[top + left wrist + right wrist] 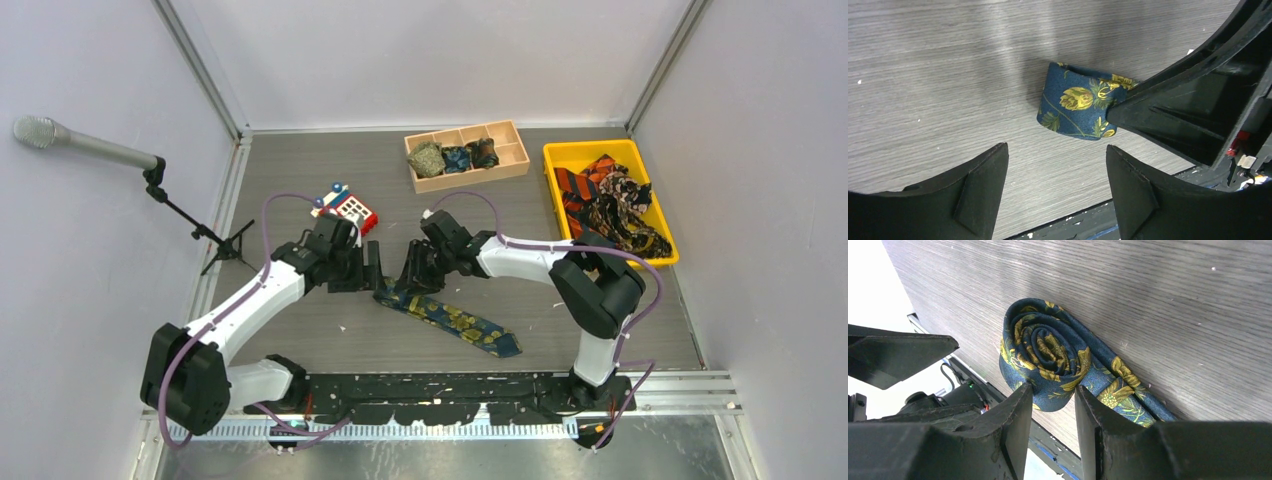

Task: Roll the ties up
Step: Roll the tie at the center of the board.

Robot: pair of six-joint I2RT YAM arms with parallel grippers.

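A navy tie with yellow-gold flowers point(460, 325) lies on the grey table, its tail running toward the near right. Its far end is wound into a coil point(1048, 350) that stands on edge. My right gripper point(1054, 387) pinches the coil's lower rim between its two fingertips; in the left wrist view one right finger point(1168, 115) presses against the coil point(1073, 100). My left gripper point(1057, 150) hangs just short of the coil, open, with only bare table between its fingers. From above, the left gripper point(373, 270) and right gripper point(408, 272) face each other over the coil.
A red-and-blue toy phone point(350, 207) lies just behind the left arm. A wooden divided box point(515, 150) at the back holds three coiled ties. A yellow bin point(560, 155) at the right holds loose ties. A microphone stand point(215, 240) is at the left.
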